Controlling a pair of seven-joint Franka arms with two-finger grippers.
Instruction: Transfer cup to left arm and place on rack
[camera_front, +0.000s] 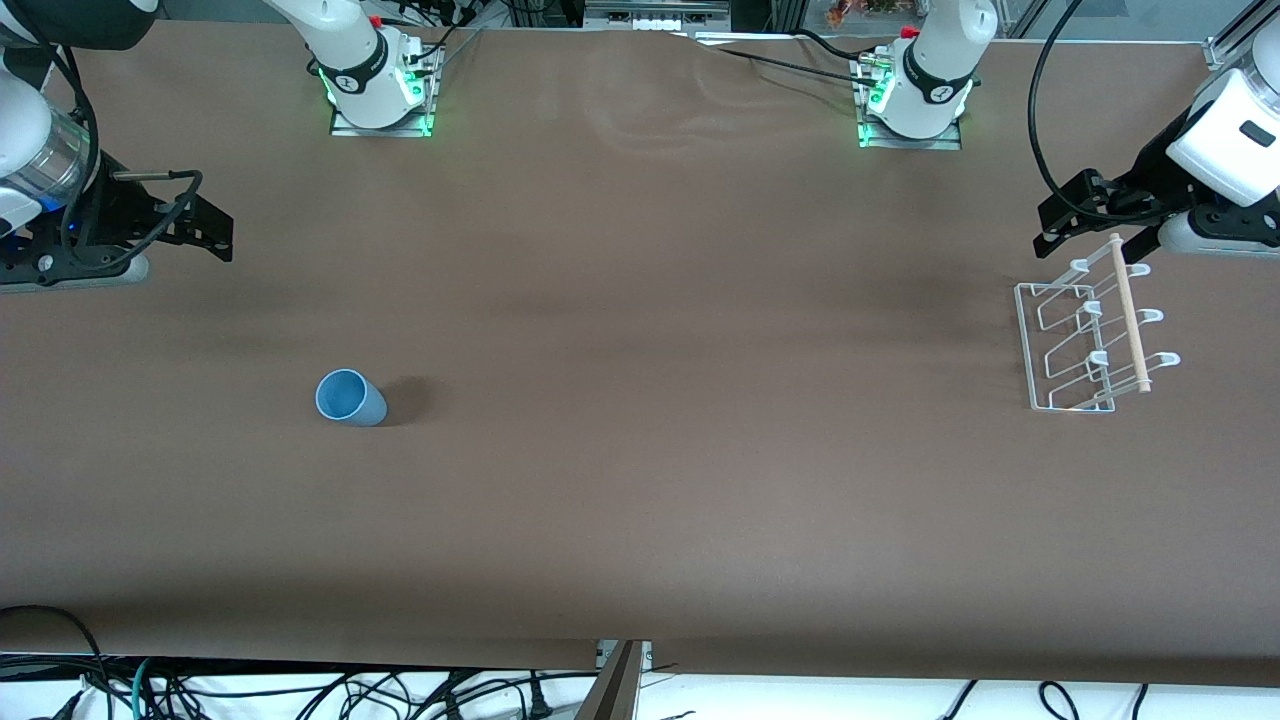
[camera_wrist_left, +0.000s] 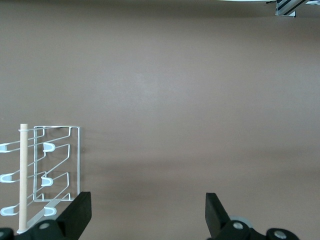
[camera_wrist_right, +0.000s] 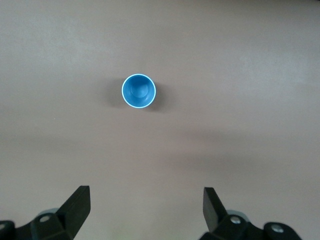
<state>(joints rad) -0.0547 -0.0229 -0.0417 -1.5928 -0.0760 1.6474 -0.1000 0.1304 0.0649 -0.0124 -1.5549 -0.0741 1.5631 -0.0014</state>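
— So, what do you each see from your own wrist?

— From my right wrist view, the light-blue cup (camera_wrist_right: 139, 91) stands upright, mouth up: a smooth plastic round with a pale rim, alone on the matte brown table (camera_wrist_right: 240, 60). My right gripper (camera_wrist_right: 146, 212) hangs above it, black fingers (camera_wrist_right: 78, 202) spread wide, nothing between them.

— And the front view?

— It shows what the wrist cannot: the cup (camera_front: 350, 398) is tapered, and it sits toward the right arm's end of the table, well apart from the rack (camera_front: 1085, 340).

— The other side?

— My left gripper (camera_wrist_left: 147, 215) is up beside the rack (camera_wrist_left: 50, 170), fingers (camera_wrist_left: 216, 210) equally wide and empty. That view gives the rack's thin white wire frame, rounded white pegs and pale wooden dowel (camera_wrist_left: 23, 177). From the front, the left gripper (camera_front: 1065, 215) hovers just off the rack's end, and the right gripper (camera_front: 205, 230) hangs over bare table.
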